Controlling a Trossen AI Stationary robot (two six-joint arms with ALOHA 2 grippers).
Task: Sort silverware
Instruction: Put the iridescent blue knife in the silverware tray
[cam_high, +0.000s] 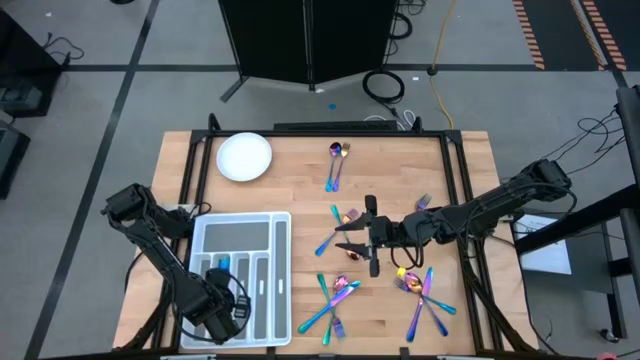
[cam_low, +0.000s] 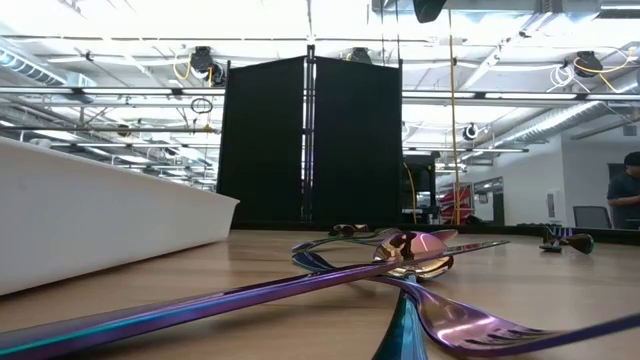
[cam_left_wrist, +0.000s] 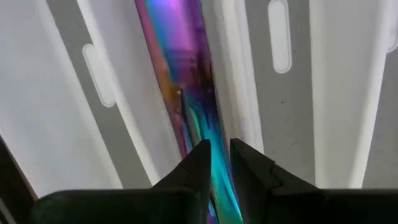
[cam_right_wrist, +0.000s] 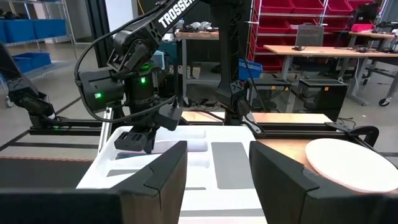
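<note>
A rainbow piece (cam_left_wrist: 186, 87) is lying lengthwise in one narrow slot of the tray (cam_high: 240, 225), its long axis running along the slot, parallel to the dividers. The left hand (cam_left_wrist: 219, 163) is hovering right over its near end, fingers (cam_left_wrist: 199, 165) a little apart on either side of the metal — whether they are pinching it or have let go, I cannot tell. In the high view this hand (cam_high: 222, 290) is sitting over the tray's near part, close to the tabletop's front edge, with slot walls tight on both sides.

The rest of the silverware is lying loose on the tabletop (cam_high: 300, 175) in small groups: a pair (cam_high: 336, 160) at the far side pointing near-to-far, a crossed bunch (cam_high: 332, 300) by the front edge just right of the tray, another bunch (cam_high: 425, 292) at the front right, and a few pieces (cam_high: 340, 225) at the middle.

The right hand (cam_high: 352, 238) is hanging above that middle group, fingers partly open and grasping nothing — the arm is reaching in from the right edge. Bare wood is lying open between the tray and the middle group, and around the plate (cam_high: 244, 157) at the far left corner.
</note>
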